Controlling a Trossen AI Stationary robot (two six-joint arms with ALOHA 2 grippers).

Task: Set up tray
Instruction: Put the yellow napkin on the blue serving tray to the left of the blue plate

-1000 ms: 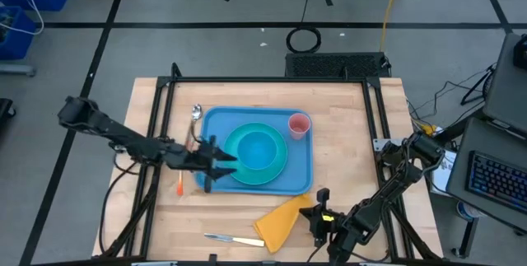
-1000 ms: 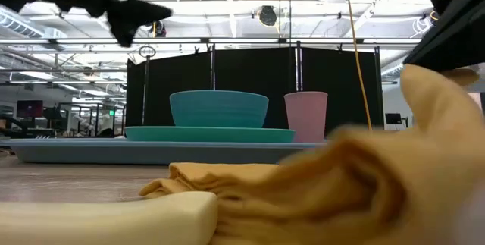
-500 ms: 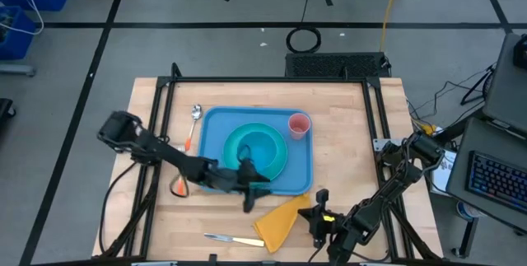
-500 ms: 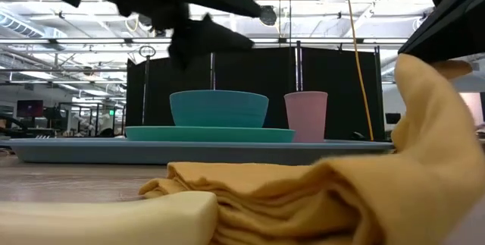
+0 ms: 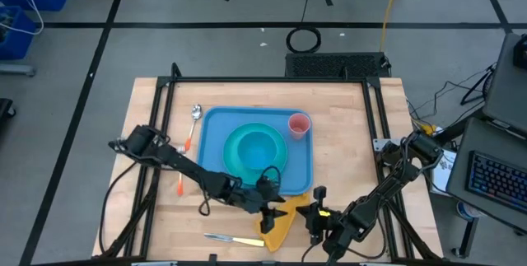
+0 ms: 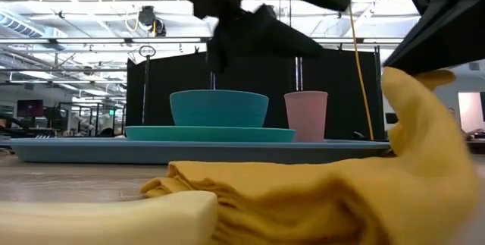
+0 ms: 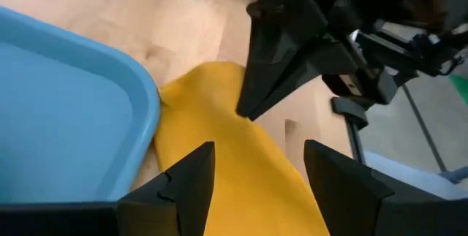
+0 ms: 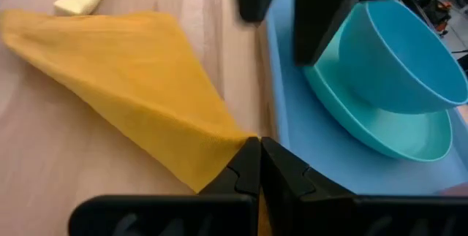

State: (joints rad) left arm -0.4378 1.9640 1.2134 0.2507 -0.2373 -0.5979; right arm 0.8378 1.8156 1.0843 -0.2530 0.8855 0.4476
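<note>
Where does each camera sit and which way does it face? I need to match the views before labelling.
High view: overhead, straight down on the tray; both arms show.
Low view: table height, level across the yellow cloth toward the room; arms enter from above.
Left wrist view: over the cloth by the tray corner; open left gripper shows.
Right wrist view: right gripper shut on the cloth, facing the bowl.
All four share the cloth and the tray.

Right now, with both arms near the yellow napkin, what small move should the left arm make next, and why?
Probably lower the left tool onto the yellow napkin and close. Its fingers stand open just above the cloth, beside the blue tray's corner, while the right tool is shut on one corner of the napkin, lifting it. A second grip would likely let both arms spread or move it.
</note>
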